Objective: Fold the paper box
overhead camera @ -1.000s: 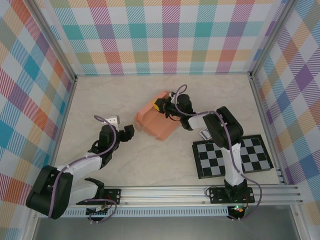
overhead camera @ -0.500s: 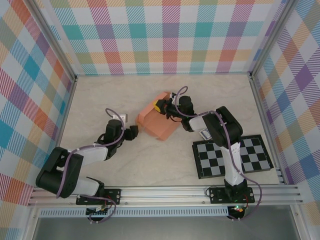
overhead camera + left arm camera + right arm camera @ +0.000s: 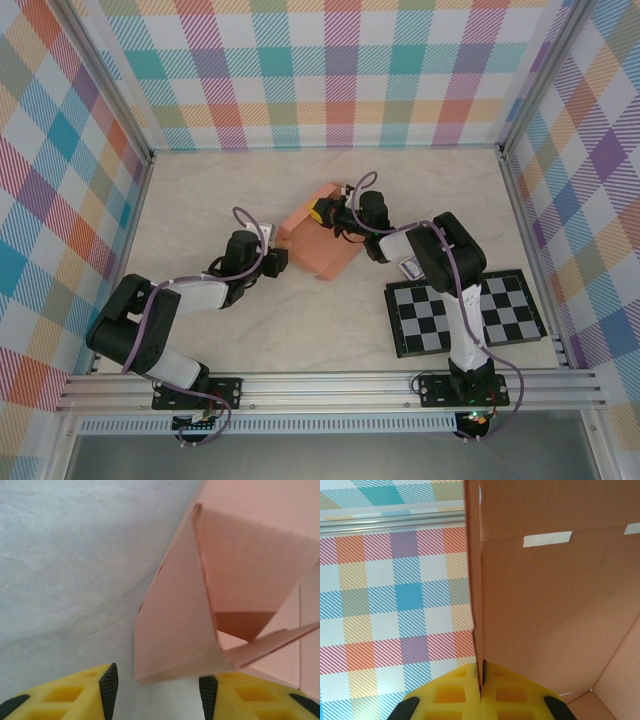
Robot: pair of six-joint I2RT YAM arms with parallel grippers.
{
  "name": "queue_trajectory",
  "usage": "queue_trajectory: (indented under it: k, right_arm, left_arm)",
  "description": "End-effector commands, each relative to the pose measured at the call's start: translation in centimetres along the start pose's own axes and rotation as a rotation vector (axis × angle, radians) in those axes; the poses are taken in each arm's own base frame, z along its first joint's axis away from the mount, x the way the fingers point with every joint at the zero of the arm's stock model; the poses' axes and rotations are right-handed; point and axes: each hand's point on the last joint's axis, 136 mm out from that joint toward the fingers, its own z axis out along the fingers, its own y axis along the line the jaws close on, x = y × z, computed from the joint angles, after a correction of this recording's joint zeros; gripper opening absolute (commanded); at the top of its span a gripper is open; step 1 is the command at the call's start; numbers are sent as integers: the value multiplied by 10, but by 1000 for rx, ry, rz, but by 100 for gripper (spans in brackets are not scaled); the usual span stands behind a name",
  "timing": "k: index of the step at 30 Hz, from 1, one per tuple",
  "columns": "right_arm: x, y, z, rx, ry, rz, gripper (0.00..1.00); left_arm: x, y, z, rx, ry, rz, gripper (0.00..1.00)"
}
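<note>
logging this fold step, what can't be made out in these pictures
- top view: paper box interior, hidden by its raised flaps and the right gripper
- left wrist view: box's far side, cut off by top and right edges
- top view: left gripper contact with the box, too small

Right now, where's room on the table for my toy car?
Bare table at the far-left corner, far right by the wall, and near middle between left arm and checkered boards. Crowded centre: left gripper and right gripper at the paper box.

Paper box (image 3: 318,245): plain salmon card, partly folded (flaps raised).
</note>
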Motion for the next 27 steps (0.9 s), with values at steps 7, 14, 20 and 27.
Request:
queue_trajectory:
  k: [7,14,20,27]
  right_arm:
    - [17,-12,5,37,34,4,0]
    - [22,-13,6,45,45,8,0]
    - [24,-11,5,44,49,5,0]
    - [31,-13,5,58,61,8,0]
  left_arm:
    - [-8,-6,12,-26,-46,-129,34]
    - [-22,-2,4,-60,-74,-56,33]
    - [-25,15,2,-143,-81,-81,33]
    - [-32,-6,10,-14,-130,-147,34]
